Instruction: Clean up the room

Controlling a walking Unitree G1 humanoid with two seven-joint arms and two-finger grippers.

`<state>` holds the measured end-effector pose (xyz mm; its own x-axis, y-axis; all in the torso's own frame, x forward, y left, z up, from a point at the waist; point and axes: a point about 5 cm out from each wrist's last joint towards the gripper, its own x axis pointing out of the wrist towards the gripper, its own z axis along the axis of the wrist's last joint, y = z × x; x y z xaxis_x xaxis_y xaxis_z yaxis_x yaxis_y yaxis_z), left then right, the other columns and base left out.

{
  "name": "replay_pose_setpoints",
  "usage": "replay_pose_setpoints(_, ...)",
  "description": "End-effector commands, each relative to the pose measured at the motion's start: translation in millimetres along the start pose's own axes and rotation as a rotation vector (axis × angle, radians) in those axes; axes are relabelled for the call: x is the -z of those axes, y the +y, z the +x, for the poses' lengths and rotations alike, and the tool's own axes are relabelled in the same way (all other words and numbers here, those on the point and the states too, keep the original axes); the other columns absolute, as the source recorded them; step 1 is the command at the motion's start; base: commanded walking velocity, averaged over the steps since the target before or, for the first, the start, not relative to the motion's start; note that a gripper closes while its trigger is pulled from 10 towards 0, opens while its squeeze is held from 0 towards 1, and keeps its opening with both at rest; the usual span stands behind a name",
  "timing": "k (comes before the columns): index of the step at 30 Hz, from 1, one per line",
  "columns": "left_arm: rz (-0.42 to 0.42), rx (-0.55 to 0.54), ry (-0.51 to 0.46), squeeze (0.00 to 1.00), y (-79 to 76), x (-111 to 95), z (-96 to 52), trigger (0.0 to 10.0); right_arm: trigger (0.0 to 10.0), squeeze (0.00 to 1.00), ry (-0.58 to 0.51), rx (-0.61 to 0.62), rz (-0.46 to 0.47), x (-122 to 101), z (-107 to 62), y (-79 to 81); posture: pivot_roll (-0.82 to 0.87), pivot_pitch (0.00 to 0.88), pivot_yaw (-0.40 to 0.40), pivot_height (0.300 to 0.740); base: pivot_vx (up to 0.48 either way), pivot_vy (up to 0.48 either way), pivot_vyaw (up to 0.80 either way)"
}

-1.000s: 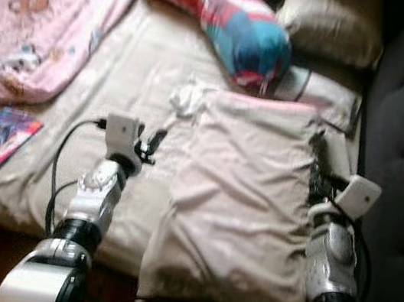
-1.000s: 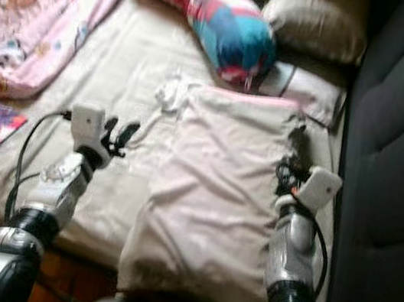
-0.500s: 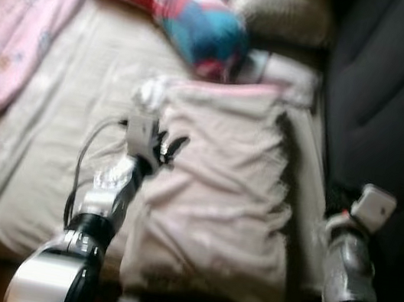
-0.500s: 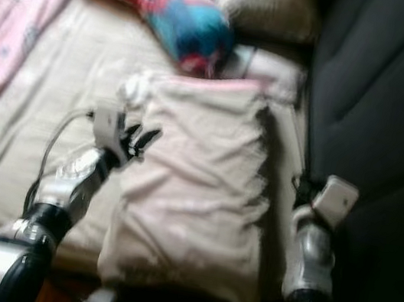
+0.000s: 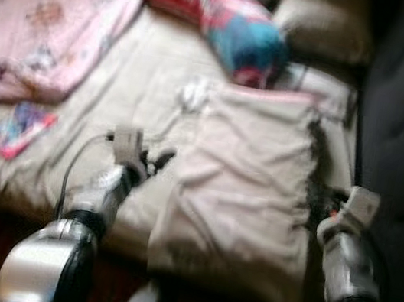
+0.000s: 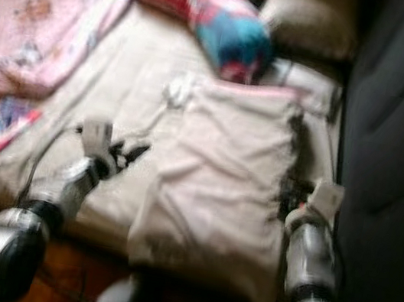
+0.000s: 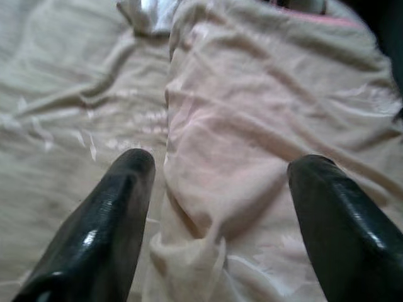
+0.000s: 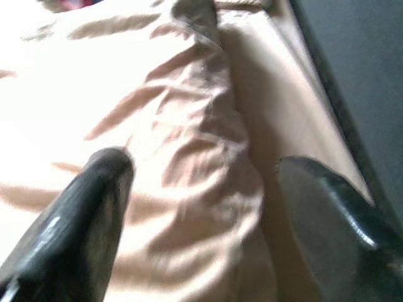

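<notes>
Your left gripper (image 7: 214, 189) and right gripper (image 8: 201, 182) gape at the beige pillow (image 5: 247, 182)'s edges; shallow pinches may slip off the loose cover.

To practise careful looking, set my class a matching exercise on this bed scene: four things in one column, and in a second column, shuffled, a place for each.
Things:
1. Pale beige pillow
2. Pink printed blanket
3. Small colourful booklet
4. Red, white and blue striped bolster

Places:
A. Far end of the bed, next to a brown cushion
B. Between the two grippers, at the near edge of the bed
C. Spread over the bed's far left part
D. On the sheet, just in front of the pink blanket

Pairs: 1-B, 2-C, 3-D, 4-A
</notes>
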<state>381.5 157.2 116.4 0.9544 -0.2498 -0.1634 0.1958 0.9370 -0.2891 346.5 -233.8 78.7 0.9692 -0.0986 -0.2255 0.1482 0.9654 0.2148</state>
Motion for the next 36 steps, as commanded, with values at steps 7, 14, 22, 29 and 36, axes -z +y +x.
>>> replay_pose_setpoints(7, -0.055, 0.002, 0.043, 1.00, -3.8, 4, 2.5, 10.0, 10.0, 1.00, 0.062, -0.018, -0.019, 9, -0.9, -0.4, 0.07, 0.347, 0.023, 0.740, 0.000, 0.000, 0.00)
replay_pose_setpoints(14, -0.018, -0.004, 0.063, 1.00, -0.3, 3, 2.0, 10.0, 10.0, 1.00, 0.073, -0.040, -0.032, 7, 0.4, 0.5, 0.07, 0.360, 0.019, 0.740, 0.000, 0.000, 0.00)
replay_pose_setpoints(22, -0.017, -0.031, 0.047, 1.00, 4.1, -1, 1.6, 10.0, 10.0, 1.00, 0.080, -0.081, -0.009, 5, 1.9, 3.0, 0.07, 0.383, 0.006, 0.740, 0.000, 0.000, 0.00)
replay_pose_setpoints(29, 0.002, -0.051, 0.071, 0.00, 7.9, 6, -1.0, 10.0, 10.0, 1.00, 0.141, -0.135, -0.028, 17, -0.8, 8.9, 0.07, 0.410, -0.004, 0.740, 0.000, 0.000, 0.00)
replay_pose_setpoints(36, 0.021, -0.060, 0.102, 0.00, 13.8, 14, -5.5, 10.0, 10.0, 0.00, 0.178, -0.159, -0.025, 29, -4.8, 11.2, 0.07, 0.441, -0.010, 0.740, 0.000, 0.000, 0.00)
